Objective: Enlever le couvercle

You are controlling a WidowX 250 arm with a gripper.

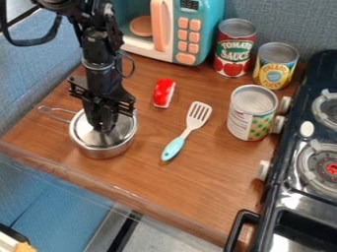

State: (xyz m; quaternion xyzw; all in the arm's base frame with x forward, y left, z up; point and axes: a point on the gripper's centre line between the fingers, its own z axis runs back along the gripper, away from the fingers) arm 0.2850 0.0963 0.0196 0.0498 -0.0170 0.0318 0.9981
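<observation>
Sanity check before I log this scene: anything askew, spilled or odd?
Nothing stands out. Cans upright, no visible spill on the counter, lid looks seated on the pot, though the hand hides its middle.

Red/wht can (233, 43), back of ctr: lbl reading "TOMATO SAUCE", all caps. Yel/blue can (274, 69) beside it: lettering showing, wording unclear. Nearer can (252, 112), grn/wht lbl: sm. print showing, not legible. Microwave (218, 24) w/ display (189, 5): digits showing, value uncertain.
</observation>
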